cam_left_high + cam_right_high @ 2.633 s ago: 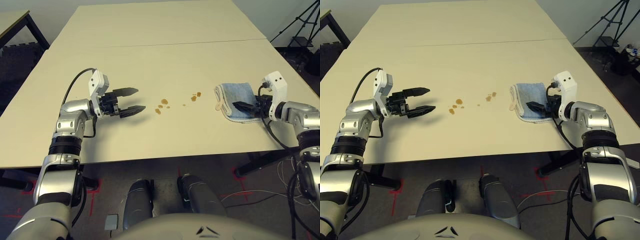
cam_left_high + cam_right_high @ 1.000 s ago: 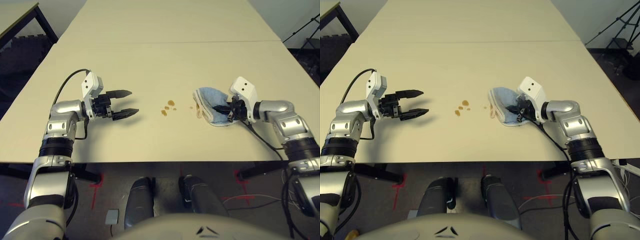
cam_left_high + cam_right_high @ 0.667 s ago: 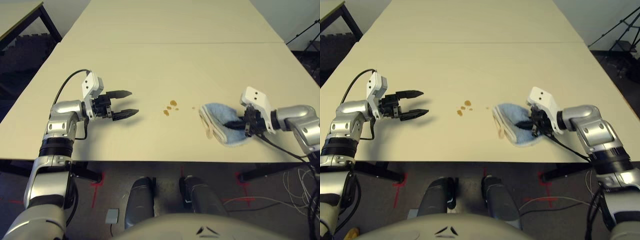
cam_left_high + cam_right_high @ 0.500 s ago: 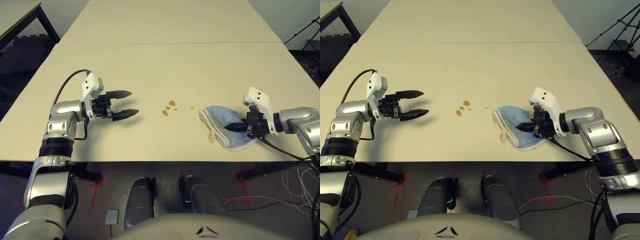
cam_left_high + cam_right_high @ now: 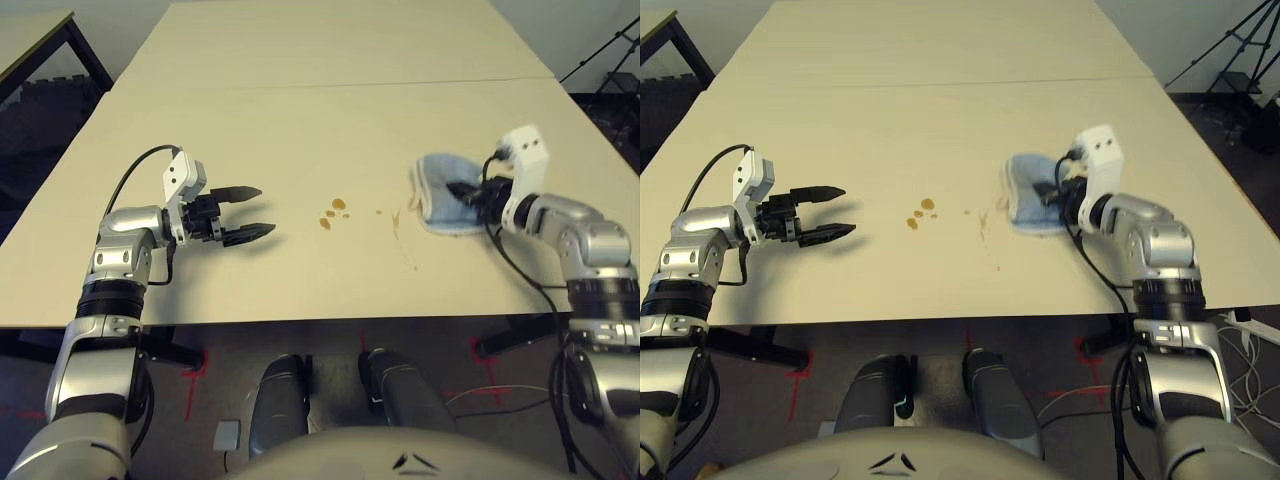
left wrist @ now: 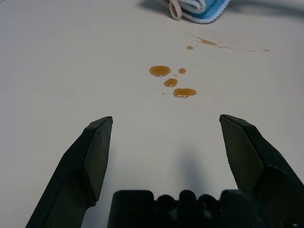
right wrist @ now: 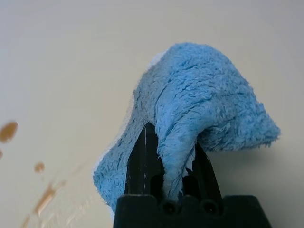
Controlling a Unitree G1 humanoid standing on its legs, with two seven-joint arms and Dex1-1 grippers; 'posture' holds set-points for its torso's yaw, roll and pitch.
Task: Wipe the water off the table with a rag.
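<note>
The right black gripper (image 7: 172, 164) grips the light-blue terry rag (image 7: 199, 97); the left black gripper (image 5: 262, 215) gapes. Wiping looks unfinished: brownish smears (image 5: 983, 225) and 4 larger amber droplets (image 6: 160, 71) remain.

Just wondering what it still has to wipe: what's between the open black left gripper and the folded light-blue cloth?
Brownish-orange droplets and, nearer the cloth, a thin smear, seen in the left eye view.

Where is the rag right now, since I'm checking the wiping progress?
In the left eye view, the rag is pinched in the right end effector, right of the smears.
</note>
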